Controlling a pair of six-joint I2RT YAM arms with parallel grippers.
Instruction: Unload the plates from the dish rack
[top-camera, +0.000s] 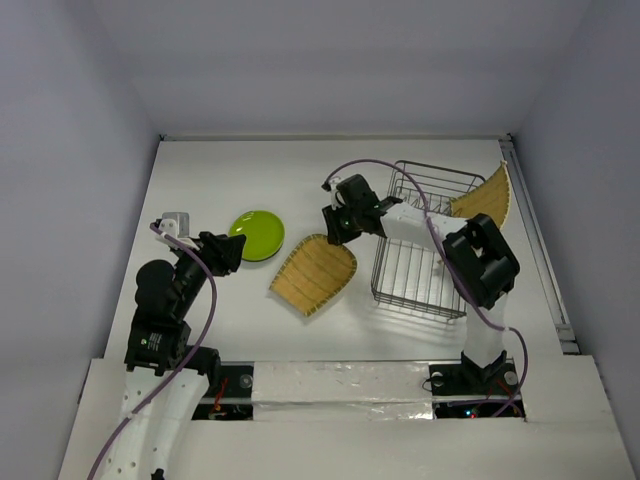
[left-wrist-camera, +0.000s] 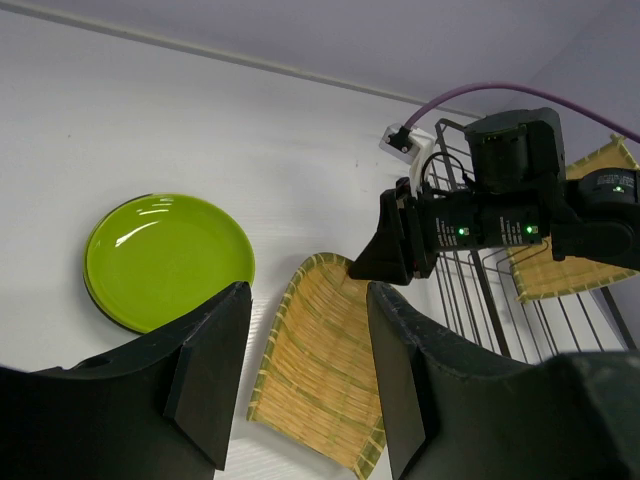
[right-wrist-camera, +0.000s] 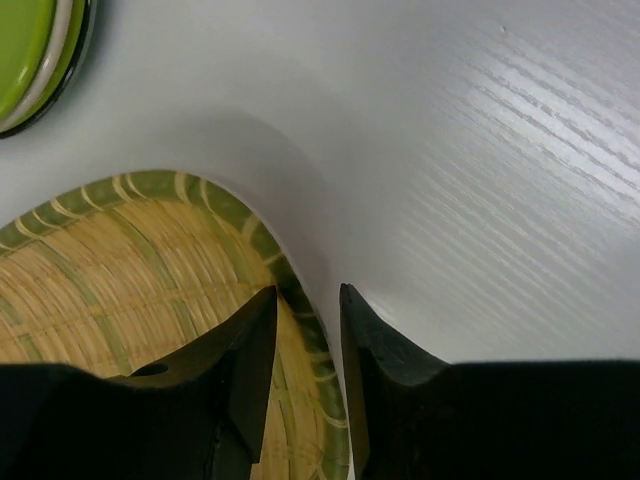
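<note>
A woven bamboo plate (top-camera: 313, 273) lies flat on the white table left of the wire dish rack (top-camera: 415, 300). My right gripper (top-camera: 335, 228) sits at its far rim; in the right wrist view the green-edged rim of the bamboo plate (right-wrist-camera: 100, 280) runs between the narrowly parted fingers of the right gripper (right-wrist-camera: 305, 290), with table showing beside one finger. A second bamboo plate (top-camera: 485, 200) leans in the rack's far right corner. A green plate (top-camera: 257, 234) rests on the table. My left gripper (top-camera: 232, 250) hovers open beside it, holding nothing.
The left wrist view looks between the left gripper (left-wrist-camera: 308, 295) fingers at the bamboo plate (left-wrist-camera: 325, 380), green plate (left-wrist-camera: 165, 255), rack (left-wrist-camera: 460, 280) and right gripper (left-wrist-camera: 385, 265). A purple cable arcs over the rack. White walls enclose the table.
</note>
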